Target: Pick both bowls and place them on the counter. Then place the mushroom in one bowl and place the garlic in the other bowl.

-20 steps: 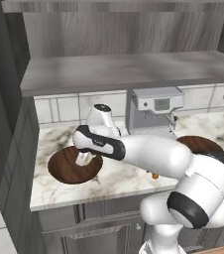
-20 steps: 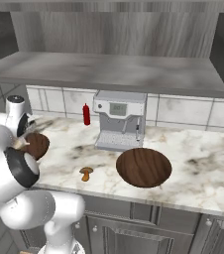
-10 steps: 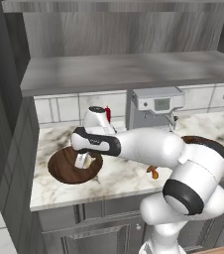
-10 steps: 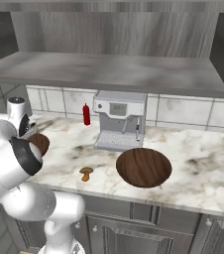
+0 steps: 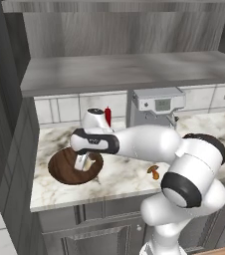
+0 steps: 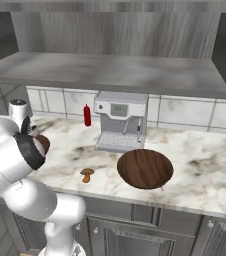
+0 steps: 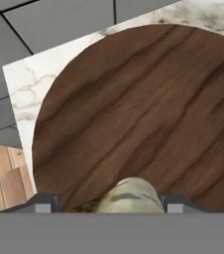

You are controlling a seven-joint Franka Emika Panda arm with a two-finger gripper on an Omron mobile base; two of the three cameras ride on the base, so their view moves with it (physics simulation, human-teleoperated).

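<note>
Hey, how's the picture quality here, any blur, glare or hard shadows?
Left base view: soft, even light, slightly fuzzy render. Right base view: faint shading under the right bowl, no glare. Hand view: left bowl's grain sharp, garlic slightly soft.

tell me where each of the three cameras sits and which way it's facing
Left base view: behind the arm to its left, looking forward and down at the counter; the arm crosses from lower right to the left bowl, hand over it.
Right base view: behind to its right, facing the coffee machine; the arm fills the lower left.
Hand view: on the hand, looking down into the left bowl, the garlic between the fingertips.
Shared: both base views show the mushroom and red bottle.
</note>
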